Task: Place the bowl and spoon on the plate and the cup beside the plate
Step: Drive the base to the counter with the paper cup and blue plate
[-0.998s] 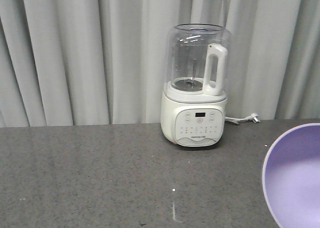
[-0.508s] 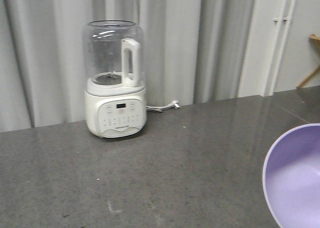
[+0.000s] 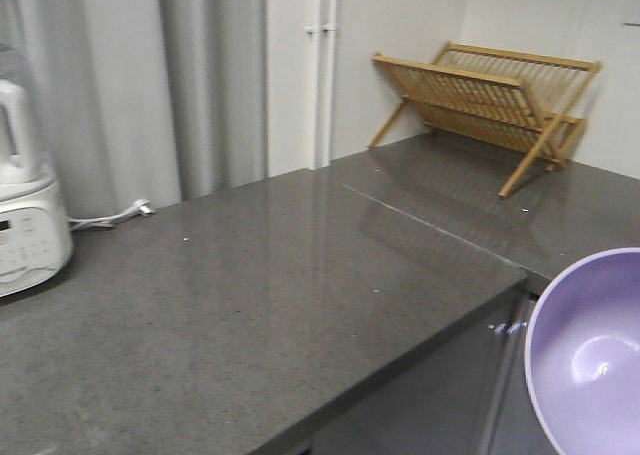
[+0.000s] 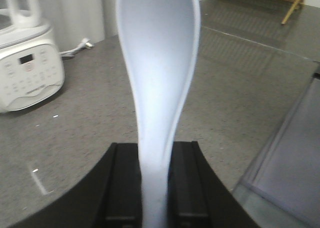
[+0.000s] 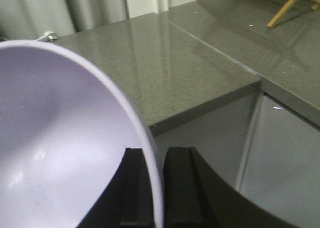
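- The lavender bowl point(image 5: 60, 138) is held off the table point(image 3: 250, 275), its rim pinched in the right claw point(image 5: 154, 160).
- The pale blue spoon point(image 4: 157, 62) stands upright, its handle pinched in the left claw point(image 4: 154, 160).
- The white blender point(image 4: 27, 72) has panel markings that seem too blurred to read.
- A wooden dish rack point(image 3: 490, 100) stands far back.

No legible text; button markings on blender point(image 4: 30, 82) panel too small and blurred to read.
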### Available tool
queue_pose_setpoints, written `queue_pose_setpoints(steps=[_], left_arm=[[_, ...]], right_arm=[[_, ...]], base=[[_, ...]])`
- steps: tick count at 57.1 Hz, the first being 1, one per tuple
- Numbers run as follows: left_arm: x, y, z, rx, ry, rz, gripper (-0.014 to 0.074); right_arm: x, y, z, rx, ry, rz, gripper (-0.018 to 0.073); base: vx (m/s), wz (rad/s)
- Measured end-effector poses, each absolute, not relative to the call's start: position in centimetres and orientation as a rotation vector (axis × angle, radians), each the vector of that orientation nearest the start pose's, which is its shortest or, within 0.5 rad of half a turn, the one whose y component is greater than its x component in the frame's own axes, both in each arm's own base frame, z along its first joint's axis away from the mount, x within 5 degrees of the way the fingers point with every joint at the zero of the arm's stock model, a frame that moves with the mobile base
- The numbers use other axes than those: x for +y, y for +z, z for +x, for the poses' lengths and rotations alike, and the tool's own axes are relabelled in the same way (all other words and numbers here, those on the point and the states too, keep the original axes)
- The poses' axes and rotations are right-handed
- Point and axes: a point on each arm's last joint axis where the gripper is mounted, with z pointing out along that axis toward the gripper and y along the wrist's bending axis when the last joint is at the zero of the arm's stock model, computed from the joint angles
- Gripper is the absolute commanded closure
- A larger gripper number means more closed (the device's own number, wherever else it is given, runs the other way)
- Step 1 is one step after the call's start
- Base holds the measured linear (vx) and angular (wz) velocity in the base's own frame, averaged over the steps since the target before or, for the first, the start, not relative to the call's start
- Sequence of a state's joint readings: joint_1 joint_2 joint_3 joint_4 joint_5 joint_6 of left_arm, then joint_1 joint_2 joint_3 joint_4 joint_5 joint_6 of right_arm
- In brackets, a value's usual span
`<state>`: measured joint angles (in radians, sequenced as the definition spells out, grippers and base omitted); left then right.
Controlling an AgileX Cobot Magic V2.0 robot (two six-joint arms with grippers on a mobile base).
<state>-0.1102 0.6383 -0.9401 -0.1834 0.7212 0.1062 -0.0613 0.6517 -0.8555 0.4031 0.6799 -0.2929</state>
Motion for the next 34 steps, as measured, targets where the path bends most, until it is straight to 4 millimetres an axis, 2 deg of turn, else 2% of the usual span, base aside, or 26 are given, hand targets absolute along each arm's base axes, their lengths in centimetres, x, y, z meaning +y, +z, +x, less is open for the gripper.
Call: queue_pose_setpoints(steps=[14, 34], left_arm=[[-2.25, 40.89, 10.36, 1.891, -0.211, 0.156, 0.0596], [-2.25, 40.89, 10.36, 1.891, -0.211, 0.156, 0.0596]], right_arm=[[1.54, 38.77, 11.68, 1.914, 0.217, -0.083, 0.0568], [1.54, 38.77, 11.68, 1.914, 0.217, -0.083, 0.0568]], base=[[-0.04, -0.69], [0.03, -0.55]])
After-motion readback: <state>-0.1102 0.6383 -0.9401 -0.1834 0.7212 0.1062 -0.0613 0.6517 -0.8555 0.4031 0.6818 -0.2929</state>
